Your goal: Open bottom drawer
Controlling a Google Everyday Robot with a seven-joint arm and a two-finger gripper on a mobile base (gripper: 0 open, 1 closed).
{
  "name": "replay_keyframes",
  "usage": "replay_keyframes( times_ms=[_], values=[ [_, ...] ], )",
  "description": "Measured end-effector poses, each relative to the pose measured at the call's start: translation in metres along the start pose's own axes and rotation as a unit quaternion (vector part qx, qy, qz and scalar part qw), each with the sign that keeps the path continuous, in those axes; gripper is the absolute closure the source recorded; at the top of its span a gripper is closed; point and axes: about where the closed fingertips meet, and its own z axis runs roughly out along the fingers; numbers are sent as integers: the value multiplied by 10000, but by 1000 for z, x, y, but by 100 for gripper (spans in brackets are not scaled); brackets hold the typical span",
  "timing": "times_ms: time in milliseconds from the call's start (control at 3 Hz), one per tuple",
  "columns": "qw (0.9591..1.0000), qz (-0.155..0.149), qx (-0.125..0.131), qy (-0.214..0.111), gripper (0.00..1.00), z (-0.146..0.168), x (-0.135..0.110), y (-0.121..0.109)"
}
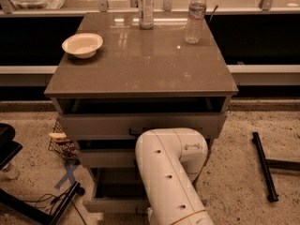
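high, near view looks down past arm [171, 172] at cabinet [140, 69]; end effector hidden.
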Motion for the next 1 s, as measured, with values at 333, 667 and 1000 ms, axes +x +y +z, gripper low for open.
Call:
replay_keyframes(
  times_ms=[333, 667, 1000],
  values=[
    [10000, -1, 0, 0, 97, 0, 0, 0],
    [10000, -2, 0, -1, 100, 0, 0, 0],
    [10000, -2, 0, -1, 100, 0, 0, 0]
  ],
)
